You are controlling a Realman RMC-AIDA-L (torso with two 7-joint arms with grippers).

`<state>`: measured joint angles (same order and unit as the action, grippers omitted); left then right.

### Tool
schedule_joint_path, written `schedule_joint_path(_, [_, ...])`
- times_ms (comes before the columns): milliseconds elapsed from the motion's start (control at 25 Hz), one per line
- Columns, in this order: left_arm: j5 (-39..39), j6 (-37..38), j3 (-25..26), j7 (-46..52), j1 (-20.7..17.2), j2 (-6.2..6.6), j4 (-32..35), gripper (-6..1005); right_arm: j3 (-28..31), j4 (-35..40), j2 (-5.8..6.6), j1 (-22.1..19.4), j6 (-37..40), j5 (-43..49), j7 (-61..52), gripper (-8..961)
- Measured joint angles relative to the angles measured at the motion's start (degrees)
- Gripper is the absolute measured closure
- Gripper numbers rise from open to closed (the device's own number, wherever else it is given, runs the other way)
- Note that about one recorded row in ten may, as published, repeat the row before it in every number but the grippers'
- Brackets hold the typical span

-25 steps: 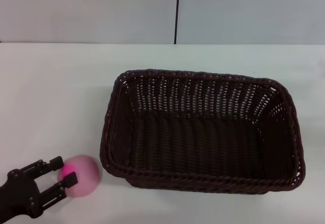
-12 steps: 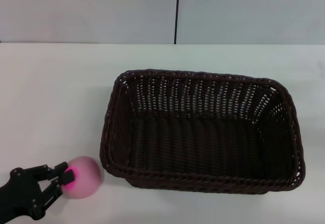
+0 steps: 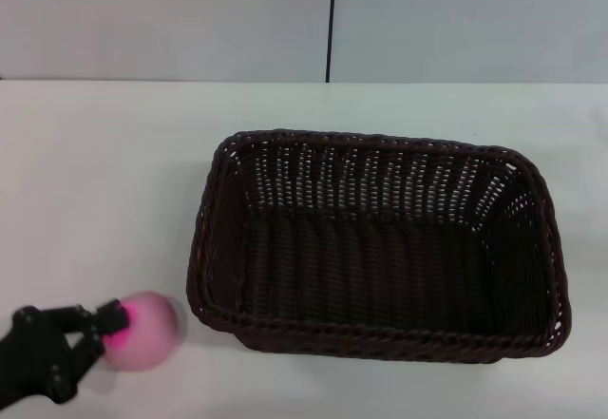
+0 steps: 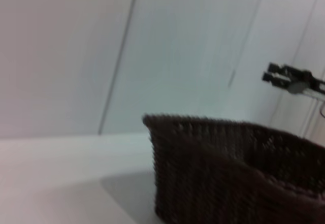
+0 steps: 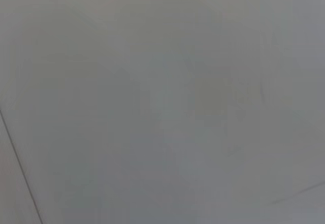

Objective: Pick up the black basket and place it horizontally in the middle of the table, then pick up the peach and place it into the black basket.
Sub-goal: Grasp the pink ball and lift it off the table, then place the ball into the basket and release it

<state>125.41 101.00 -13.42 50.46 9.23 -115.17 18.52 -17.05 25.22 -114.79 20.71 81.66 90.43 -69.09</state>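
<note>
The black basket [image 3: 380, 248] lies lengthwise across the middle of the white table [image 3: 95, 172], open side up and empty. Its woven wall also shows in the left wrist view [image 4: 228, 173]. The peach [image 3: 147, 332], pale pink with a magenta blotch, is at the front left, just off the basket's front left corner. My left gripper [image 3: 112, 332] is shut on the peach's left side. I cannot tell whether the peach is off the table. My right gripper [image 4: 284, 77] shows only far off in the left wrist view, beyond the basket.
A grey wall with a dark vertical seam [image 3: 331, 20] stands behind the table. The table left of the basket holds nothing but the peach and my left gripper. The right wrist view shows only a plain grey surface.
My left gripper's fingers, open around the peach a second ago, have closed on it. The peach has shifted slightly left, away from the basket. The basket has not moved.
</note>
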Motion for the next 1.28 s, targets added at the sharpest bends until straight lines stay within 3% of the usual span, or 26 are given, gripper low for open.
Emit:
schedule_joint_path(280, [-0.25, 5.52, 13.11, 0.86, -0.07, 1.27, -0.65, 963, 0.02, 0.0, -0.09, 0.13, -0.3, 0.01, 0.31, 238])
schedule_joint_path(400, [-0.29, 9.14, 16.81, 2.28, 0.92, 1.17, -0.78, 963, 0.43, -0.46, -0.08, 0.03, -0.64, 0.0, 0.74, 238])
schedule_joint_path(440, [-0.51, 12.27, 18.94, 3.94, 3.39, 0.51, -1.87, 963, 0.56, -0.96, -0.05, 0.03, -0.65, -0.01, 1.01, 238])
schedule_joint_path(520, [-0.59, 12.64, 19.07, 4.32, 4.5, 0.14, -2.74, 962, 0.61, -2.02, 0.06, 0.11, -0.67, -0.01, 1.62, 239])
schedule_joint_path(640, [-0.25, 11.98, 17.1, 4.71, 10.68, -2.3, -5.67, 962, 0.61, -2.82, 0.12, 0.21, -0.67, -0.01, 2.29, 239])
schedule_joint_path(720, [-0.25, 10.39, 15.06, 4.59, 13.41, -2.96, -7.29, 962, 0.54, -2.87, 0.04, 0.21, -0.68, 0.03, 2.35, 239])
schedule_joint_path(880, [-0.24, 4.25, 12.12, 4.47, 18.04, -3.13, -12.33, 962, 0.46, -2.89, -0.01, -0.01, -0.67, 0.14, 2.38, 238])
schedule_joint_path(1040, [-0.26, 0.67, 11.67, 4.33, 19.13, -3.27, -14.29, 962, 0.41, -2.9, -0.14, -0.31, -0.67, 0.33, 2.44, 239])
schedule_joint_path(1120, [-0.28, 0.21, 11.64, 3.29, 19.19, -3.28, -15.48, 834, 0.49, -2.9, -0.2, -0.49, -0.67, 0.39, 2.47, 239])
schedule_joint_path(1280, [-0.3, 0.62, 11.66, 2.99, 19.01, -3.27, -15.65, 746, 0.22, -2.9, -0.18, -0.63, -0.57, 0.44, 2.48, 238])
